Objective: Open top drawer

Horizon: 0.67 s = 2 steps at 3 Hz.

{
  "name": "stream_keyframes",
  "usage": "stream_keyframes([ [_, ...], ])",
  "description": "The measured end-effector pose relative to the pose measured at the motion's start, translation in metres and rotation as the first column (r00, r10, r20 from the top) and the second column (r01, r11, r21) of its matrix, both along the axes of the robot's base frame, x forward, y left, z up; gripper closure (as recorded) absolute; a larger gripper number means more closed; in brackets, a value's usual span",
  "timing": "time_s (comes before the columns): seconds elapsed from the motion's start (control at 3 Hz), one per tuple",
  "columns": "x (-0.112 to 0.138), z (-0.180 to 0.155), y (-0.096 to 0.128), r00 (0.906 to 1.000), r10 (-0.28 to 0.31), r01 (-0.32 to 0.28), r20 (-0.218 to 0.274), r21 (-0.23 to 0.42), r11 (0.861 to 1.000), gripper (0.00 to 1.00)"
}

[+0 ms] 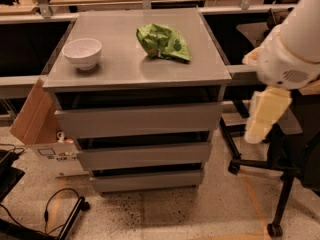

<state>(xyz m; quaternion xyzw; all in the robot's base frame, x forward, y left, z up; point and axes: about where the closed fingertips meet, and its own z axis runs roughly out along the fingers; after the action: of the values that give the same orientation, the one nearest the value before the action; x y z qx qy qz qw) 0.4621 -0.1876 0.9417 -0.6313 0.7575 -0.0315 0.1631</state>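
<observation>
Approach to the top drawer
The top drawer (139,120) lay well left of the gripper (267,115), untouched; the gripper was fully open. Next it likely had to reach left for the handleless front.

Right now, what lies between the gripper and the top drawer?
Nothing. In the camera view the gripper hangs off to the right of the top drawer, beyond the end of its front panel, and the stretch between them is bare.
</observation>
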Motion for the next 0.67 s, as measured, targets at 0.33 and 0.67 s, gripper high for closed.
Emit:
stream_keyframes([
  [0.33,0.026,-0.042,0.026,0.9983,0.054,-0.054,0.022,-0.003,0.999,0.0],
  [0.67,0.05,-0.08,0.045,0.9959,0.078,-0.078,0.045,-0.021,0.997,0.0],
])
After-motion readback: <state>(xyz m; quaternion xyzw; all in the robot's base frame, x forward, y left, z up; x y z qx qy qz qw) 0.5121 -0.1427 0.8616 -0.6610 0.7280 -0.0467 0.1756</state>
